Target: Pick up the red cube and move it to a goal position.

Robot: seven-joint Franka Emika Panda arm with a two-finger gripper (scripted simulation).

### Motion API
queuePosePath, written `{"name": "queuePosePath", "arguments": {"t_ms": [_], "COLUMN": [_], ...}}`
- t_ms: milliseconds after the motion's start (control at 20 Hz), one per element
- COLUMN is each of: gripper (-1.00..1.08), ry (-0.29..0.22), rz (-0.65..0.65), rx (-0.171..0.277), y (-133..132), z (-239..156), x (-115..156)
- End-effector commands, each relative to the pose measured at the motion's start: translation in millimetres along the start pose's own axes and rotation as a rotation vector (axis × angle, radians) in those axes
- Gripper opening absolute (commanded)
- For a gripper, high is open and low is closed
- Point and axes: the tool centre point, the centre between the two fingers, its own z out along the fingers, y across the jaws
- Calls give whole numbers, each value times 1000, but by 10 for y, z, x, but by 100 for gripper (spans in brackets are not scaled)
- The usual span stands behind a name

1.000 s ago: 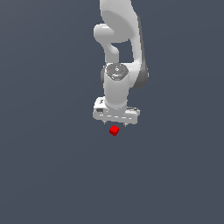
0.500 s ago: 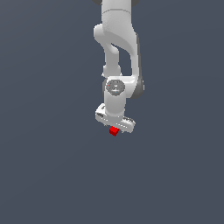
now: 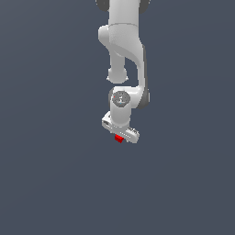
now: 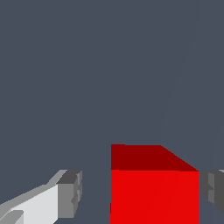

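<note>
In the wrist view the two fingers [image 4: 70,194] stand spread apart with the cube [image 4: 154,197] between them. One grey pad shows a clear gap to the cube's face; the other pad sits just beside the opposite face, and whether it touches is hard to tell. So the gripper [image 4: 140,194] is open and straddles the cube off-centre, holding nothing.

In the exterior view the gripper [image 3: 120,131] hangs low under the arm [image 3: 126,59], and only a red sliver of the cube [image 3: 119,138] peeks out at about 6 o'clock from the wrist, resting on the plain grey bench [image 3: 46,183].

By my judgement the step in hand is the grasp itself: the reach down looks finished and the closing is not yet done. The next move calls for drawing the fingers together on the cube's two side faces. Since the cube lies nearer one pad, it may slide a little as they close. Then comes a lift toward the goal, which no view marks.
</note>
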Motion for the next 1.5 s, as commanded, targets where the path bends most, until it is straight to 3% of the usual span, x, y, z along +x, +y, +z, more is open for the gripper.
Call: {"name": "queuePosePath", "arguments": {"t_ms": [0,50,100,850,1450], "gripper": [100,100,-100,-100,-100], "ry": [0,0,0,0,0], "rz": [14,15,15,14,15], "rx": [1,1,1,1,1], "y": [1,1,1,-21,-201], "z": [31,33,33,-48,-864], "x": [-3,-3,-3,-2,18]}}
